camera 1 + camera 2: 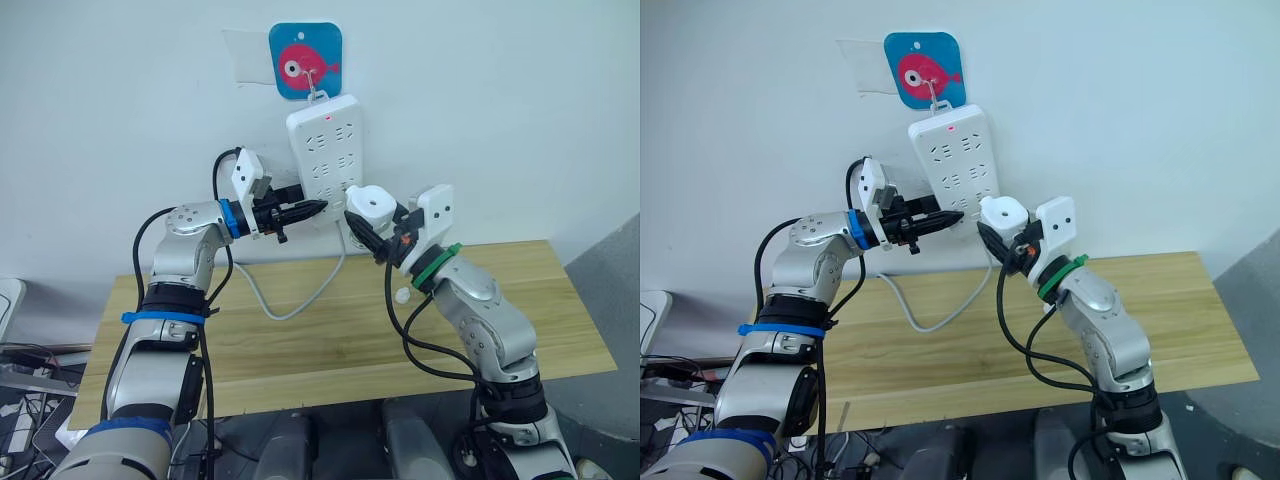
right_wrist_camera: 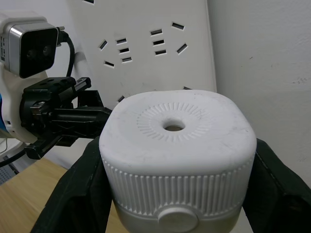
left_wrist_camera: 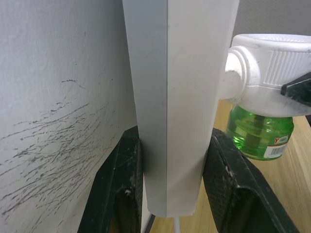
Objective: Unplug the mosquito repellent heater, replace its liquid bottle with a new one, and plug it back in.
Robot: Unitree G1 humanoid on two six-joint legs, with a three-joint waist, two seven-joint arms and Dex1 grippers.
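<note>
My right pincer (image 1: 366, 226) pinches the mosquito repellent heater (image 1: 372, 203) against the power strip (image 1: 326, 150). My left pincer (image 1: 308, 210) clamps the strip's left lower edge.

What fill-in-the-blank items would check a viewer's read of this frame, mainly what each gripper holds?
1. The right gripper is shut on the mosquito repellent heater, whose liquid bottle is ____ in colour.
2. The left gripper clamps the lower end of the white ____ hanging on the wall.
3. The cable from that strip trails down onto the ____ table.

Missing words: green; power strip; wooden
</note>
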